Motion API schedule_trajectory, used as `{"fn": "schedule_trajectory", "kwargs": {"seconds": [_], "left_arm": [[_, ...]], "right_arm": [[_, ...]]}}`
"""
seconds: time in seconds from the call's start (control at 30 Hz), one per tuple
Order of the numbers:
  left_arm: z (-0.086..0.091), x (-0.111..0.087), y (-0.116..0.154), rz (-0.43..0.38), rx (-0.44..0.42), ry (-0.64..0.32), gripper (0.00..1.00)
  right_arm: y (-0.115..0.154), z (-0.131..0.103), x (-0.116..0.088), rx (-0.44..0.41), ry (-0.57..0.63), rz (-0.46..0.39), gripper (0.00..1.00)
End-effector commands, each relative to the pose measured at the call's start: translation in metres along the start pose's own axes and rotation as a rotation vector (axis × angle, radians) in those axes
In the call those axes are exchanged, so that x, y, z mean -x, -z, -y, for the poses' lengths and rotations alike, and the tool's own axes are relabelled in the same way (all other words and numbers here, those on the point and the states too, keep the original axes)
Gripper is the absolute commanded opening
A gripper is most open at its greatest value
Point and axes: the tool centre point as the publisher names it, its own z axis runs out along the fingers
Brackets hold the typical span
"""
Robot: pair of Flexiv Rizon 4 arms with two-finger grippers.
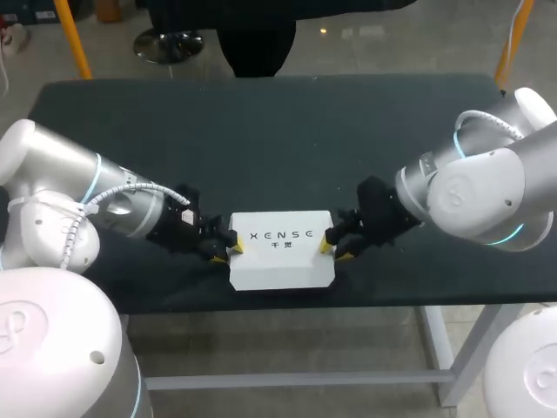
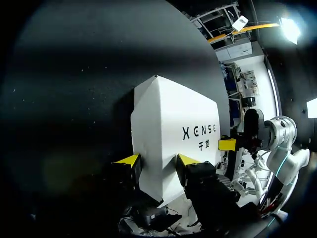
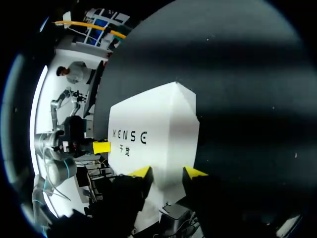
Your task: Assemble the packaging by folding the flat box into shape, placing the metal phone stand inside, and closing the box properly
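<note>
Box (image 1: pixel 280 261): one, white. Left tool (image 1: pixel 225 252), right tool (image 1: pixel 336 246): two, at its ends.

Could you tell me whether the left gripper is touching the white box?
Touching: the left wrist view shows the left gripper pinching the white box between both fingertips.

A dark matte table (image 1: pixel 287 131) on a pale frame.

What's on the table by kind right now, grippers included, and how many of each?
white box: 1
grippers: 2, the left gripper at one end of the box and the right gripper at the other end
total: 3
</note>
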Motion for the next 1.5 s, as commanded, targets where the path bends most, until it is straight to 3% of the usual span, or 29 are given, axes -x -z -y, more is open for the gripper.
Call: {"fn": "schedule_trajectory", "kwargs": {"seconds": [0.03,0.4,0.9,1.07,1.17,1.5], "left_arm": [[-0.0017,0.0036,-0.0032,-0.005,-0.004,0.000,0.48],[-0.0031,-0.0021,-0.0078,0.004,-0.002,-0.011,0.43],[-0.0031,-0.0021,-0.0078,0.004,-0.002,-0.011,0.45],[-0.0031,-0.0021,-0.0078,0.004,-0.002,-0.011,0.40],[-0.0034,-0.0017,-0.0073,0.006,-0.001,-0.012,0.36],[-0.0020,-0.0012,-0.0046,0.006,0.017,-0.017,0.38]], "right_arm": [[-0.0024,-0.0019,0.0034,-0.017,0.007,-0.032,0.45],[-0.0063,-0.0024,0.0000,-0.027,0.023,-0.045,0.42],[-0.0063,-0.0024,0.0000,-0.027,0.023,-0.045,0.40],[-0.0063,-0.0024,0.0000,-0.027,0.023,-0.045,0.36],[-0.0064,-0.0027,-0.0007,-0.029,0.022,-0.044,0.38],[-0.0052,-0.0028,-0.0035,-0.039,0.019,-0.036,0.42]]}}
